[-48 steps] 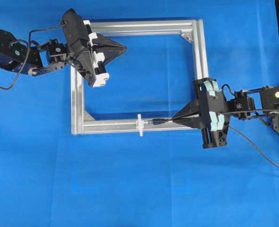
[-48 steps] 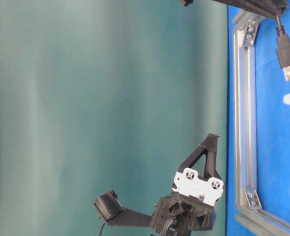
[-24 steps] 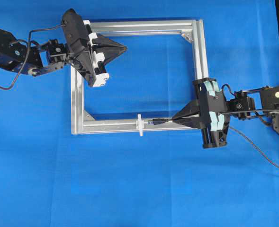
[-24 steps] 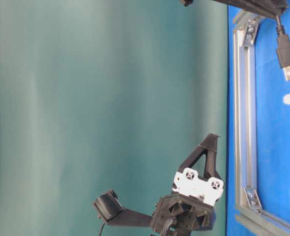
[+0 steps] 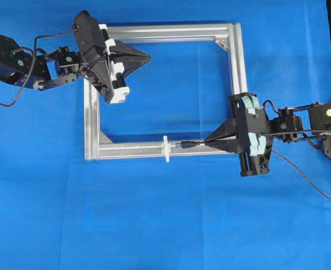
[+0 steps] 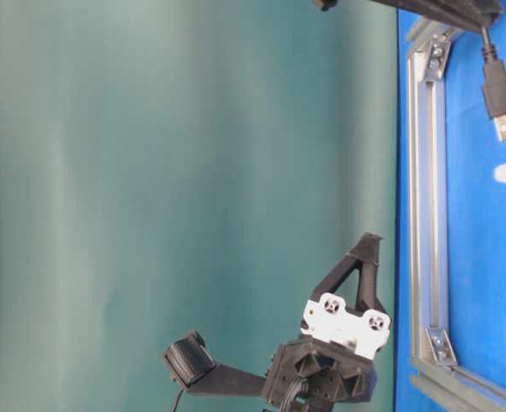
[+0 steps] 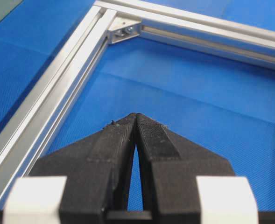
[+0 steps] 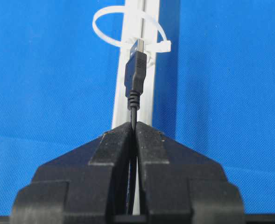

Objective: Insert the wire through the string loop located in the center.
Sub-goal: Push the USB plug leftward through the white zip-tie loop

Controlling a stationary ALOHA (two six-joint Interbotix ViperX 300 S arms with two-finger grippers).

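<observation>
Right wrist view: right gripper [image 8: 135, 125] pinches the wire [image 8: 135, 79], plug tip at the string loop [image 8: 130, 29] on the frame's near bar. Left gripper [image 7: 136, 116] pressed together, empty.

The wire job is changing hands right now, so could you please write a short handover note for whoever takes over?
Right gripper: shut on the wire, gripping the cable just behind the plug.
Left gripper: shut, holding nothing, above the aluminium frame near its far left corner.
String loop: standing on the frame's near bar, directly ahead of the plug.
Done: wire picked up and lined up with the loop; the silvery tip is at the opening.
Left: push the plug through the loop; whether it has entered cannot be told.
</observation>
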